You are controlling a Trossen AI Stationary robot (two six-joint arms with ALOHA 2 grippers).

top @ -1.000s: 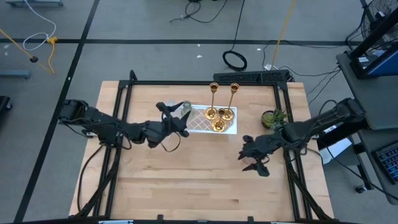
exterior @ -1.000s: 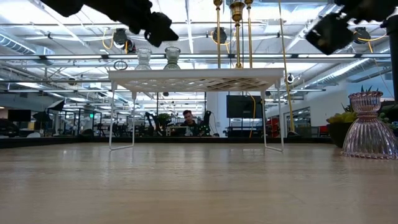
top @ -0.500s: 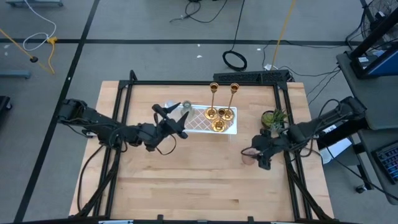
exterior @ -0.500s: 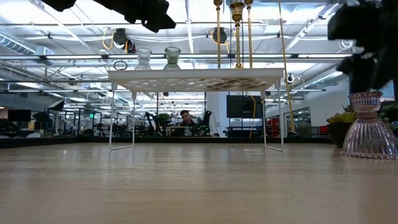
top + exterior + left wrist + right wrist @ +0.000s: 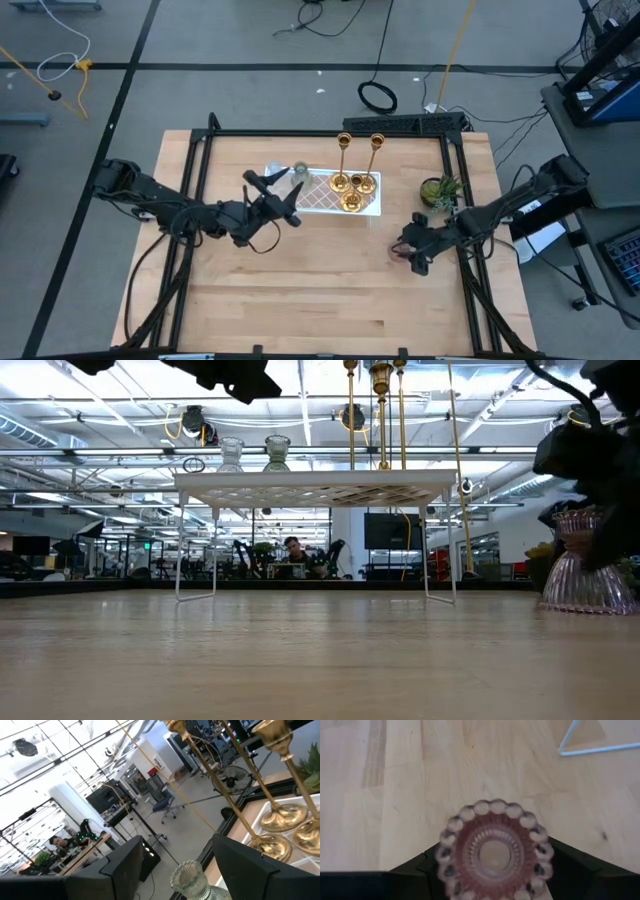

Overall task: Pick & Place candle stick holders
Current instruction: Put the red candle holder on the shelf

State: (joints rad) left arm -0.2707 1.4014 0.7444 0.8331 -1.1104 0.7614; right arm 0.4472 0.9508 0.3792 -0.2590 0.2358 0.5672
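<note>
A pink glass candle holder (image 5: pixel 492 855) stands upright on its base on the table at the right (image 5: pixel 585 560). My right gripper (image 5: pixel 408 250) is down over it, one finger at each side. My left gripper (image 5: pixel 277 198) is open and empty, above the table beside the left end of the white lattice tray (image 5: pixel 318 196). A clear glass holder (image 5: pixel 192 880) shows just beyond its fingers. On the tray stand a clear (image 5: pixel 231 455) and a green (image 5: pixel 277 452) glass holder, two tall gold ones (image 5: pixel 344 150) and a somewhat shorter gold one (image 5: pixel 352 201). My right gripper has the pink holder's beaded top rim (image 5: pixel 445 845) between its two fingers (image 5: pixel 420 867), one at each opposite side. The fingers come from above, pointing down. The holder stands upright with its base on the table.
A small green potted plant (image 5: pixel 440 190) stands at the table's right, close behind my right gripper. The tray stands on thin white legs (image 5: pixel 215 540) at the far middle. A black frame rail (image 5: pixel 330 134) borders the table. Bare wood lies toward the near edge.
My right gripper has come down from above onto the pink holder and is starting to close around its top. The holder has slid a little along the table and stays upright. My left gripper has barely moved beside the tray, still open.
</note>
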